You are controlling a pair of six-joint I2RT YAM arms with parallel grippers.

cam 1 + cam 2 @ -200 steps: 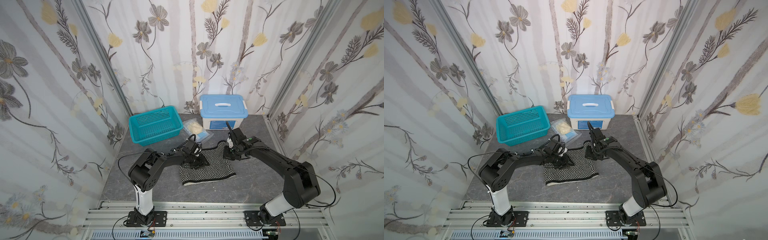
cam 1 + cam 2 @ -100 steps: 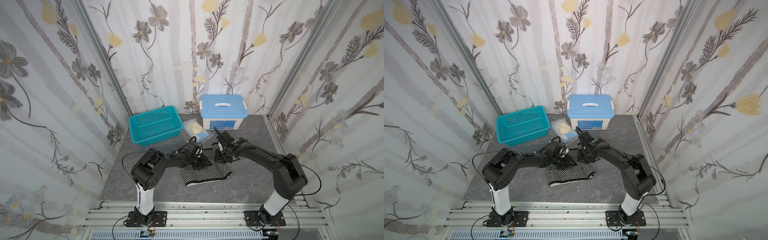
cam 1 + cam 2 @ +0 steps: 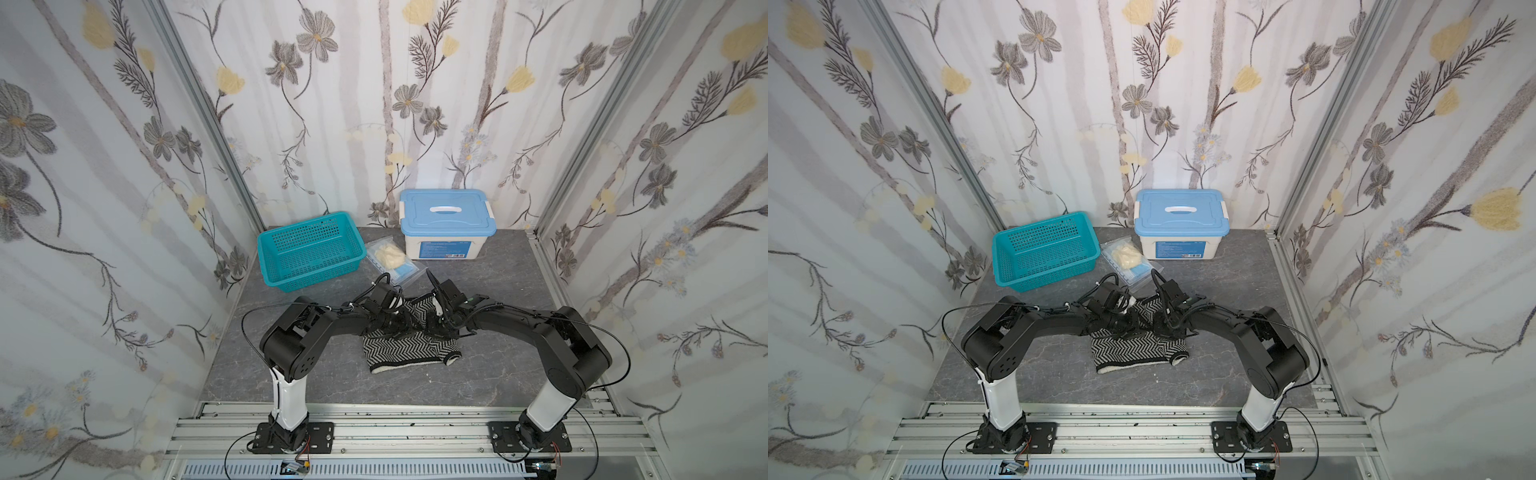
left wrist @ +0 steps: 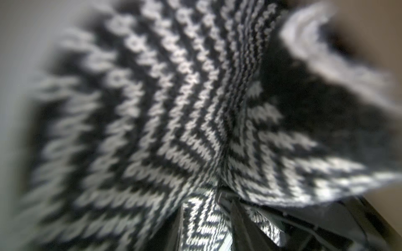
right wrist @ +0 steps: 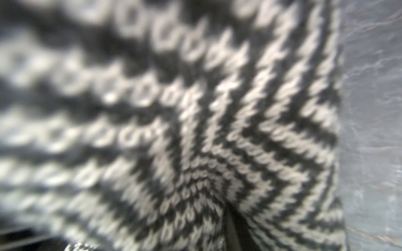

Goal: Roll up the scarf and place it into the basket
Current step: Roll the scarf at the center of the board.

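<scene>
**Item:** the scarf (image 3: 409, 351). Knit, black-and-white herringbone with cream ribbed edging.

**Handling (judged):** soft, limp and light. It grips rather than slips, is not fragile, and is apt to unroll if let go.

**Location:** a folded heap on the grey worktop (image 3: 498, 291), directly under both pincers, with the flat part spreading on their base side.

**Left pincer** (image 3: 401, 322)**:** nearly closed, with a fold puckered into it.

**Right pincer** (image 3: 436, 322)**:** buried in cloth just beside the left one. Whether it has a grip cannot be told.

**Best hold:** through the full thickness, at both ends.

**Basket** (image 3: 309, 266)**:** teal, perforated, rigid plastic, well beyond the left pincer.

my left arm (image 3: 316, 328) bent, reaching inward low | my left gripper (image 3: 406, 324) pinched on the scarf (image 3: 409, 353) | my right arm (image 3: 536, 328) mirrors it | my right gripper (image 3: 434, 326) tip-down beside it, jaws hidden
</scene>
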